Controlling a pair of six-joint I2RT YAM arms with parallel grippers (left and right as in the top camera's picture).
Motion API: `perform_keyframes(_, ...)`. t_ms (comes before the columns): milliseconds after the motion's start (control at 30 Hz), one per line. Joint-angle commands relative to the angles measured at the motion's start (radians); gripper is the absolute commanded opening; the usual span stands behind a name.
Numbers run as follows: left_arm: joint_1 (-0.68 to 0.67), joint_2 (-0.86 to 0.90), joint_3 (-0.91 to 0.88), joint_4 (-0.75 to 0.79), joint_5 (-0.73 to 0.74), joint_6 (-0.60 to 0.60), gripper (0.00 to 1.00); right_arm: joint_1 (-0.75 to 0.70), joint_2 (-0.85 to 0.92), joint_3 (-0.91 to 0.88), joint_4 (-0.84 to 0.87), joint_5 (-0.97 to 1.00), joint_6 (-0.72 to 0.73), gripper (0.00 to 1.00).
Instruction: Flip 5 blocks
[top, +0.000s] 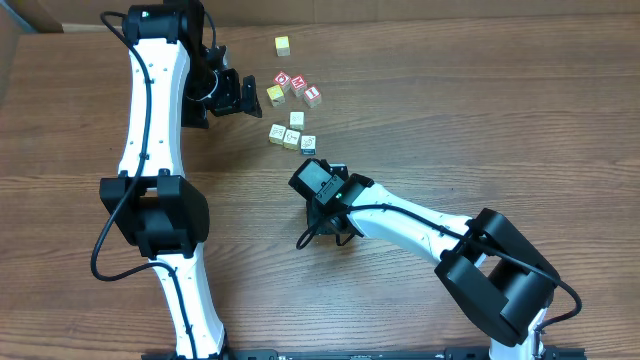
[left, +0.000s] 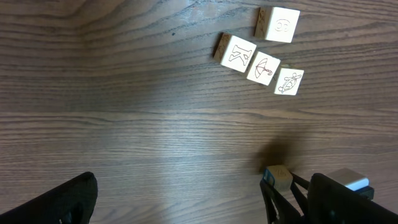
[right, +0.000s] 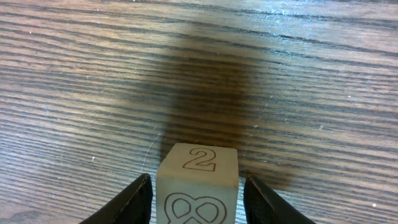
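Note:
Four cream blocks lie near the table's middle: one (top: 297, 119) behind a row of three (top: 292, 139). In the left wrist view they show line drawings, one of them an umbrella (left: 264, 67). A fifth block (right: 198, 180), with a "2" and a pretzel outline on its faces, rests on the wood between my right gripper's fingers (right: 130, 202), with a thin gap on each side. The right gripper (right: 198, 202) is open around it and hides it from overhead (top: 315, 182). The rightmost block in the row of three shows a blue edge (left: 278, 175). My left gripper (top: 232, 95) hangs wide open and empty, left of the blocks.
Three red-and-white cubes (top: 299, 84) and a yellow cube (top: 275, 94) sit just behind the cream blocks. Another yellow cube (top: 283, 45) lies farther back. The right arm (top: 420, 225) stretches in from the front right.

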Motion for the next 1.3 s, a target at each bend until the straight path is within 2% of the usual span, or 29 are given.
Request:
perform_keyframes(0, 0.005, 0.007, 0.015, 0.001, -0.005, -0.007, 0.99, 0.003, -0.014, 0.034, 0.003, 0.003, 0.001, 0.45)
perform_keyframes(167, 0.005, 0.007, 0.015, 0.001, -0.005, -0.007, 1.00, 0.003, -0.014, 0.043, -0.006, 0.006, 0.002, 0.37)
perform_keyframes(367, 0.005, 0.007, 0.015, 0.001, -0.005, -0.007, 1.00, 0.003, -0.015, 0.054, -0.020, 0.006, 0.002, 0.36)
perform_keyframes(400, 0.005, 0.007, 0.015, 0.001, -0.005, -0.007, 1.00, 0.003, -0.015, 0.054, -0.021, 0.006, 0.002, 0.37)
perform_keyframes(500, 0.005, 0.007, 0.015, 0.001, -0.005, -0.007, 1.00, 0.003, -0.015, 0.054, -0.024, 0.006, 0.002, 0.53)
perform_keyframes(567, 0.005, 0.007, 0.015, 0.001, -0.005, -0.007, 1.00, 0.003, -0.015, 0.054, -0.024, 0.006, 0.002, 0.60)
perform_keyframes(800, 0.005, 0.007, 0.015, 0.002, -0.005, -0.007, 1.00, -0.017, -0.039, 0.079, -0.043, 0.006, -0.010, 0.75)
perform_keyframes(967, 0.005, 0.007, 0.015, 0.001, -0.005, -0.007, 1.00, -0.073, -0.061, 0.222, -0.123, 0.006, -0.087, 0.87)
perform_keyframes(1100, 0.005, 0.007, 0.015, 0.002, -0.005, -0.007, 1.00, -0.143, -0.061, 0.354, -0.146, 0.008, -0.108, 0.89)
perform_keyframes(1267, 0.005, 0.007, 0.015, 0.002, -0.005, -0.007, 1.00, -0.201, -0.050, 0.372, -0.008, 0.008, -0.108, 0.89)
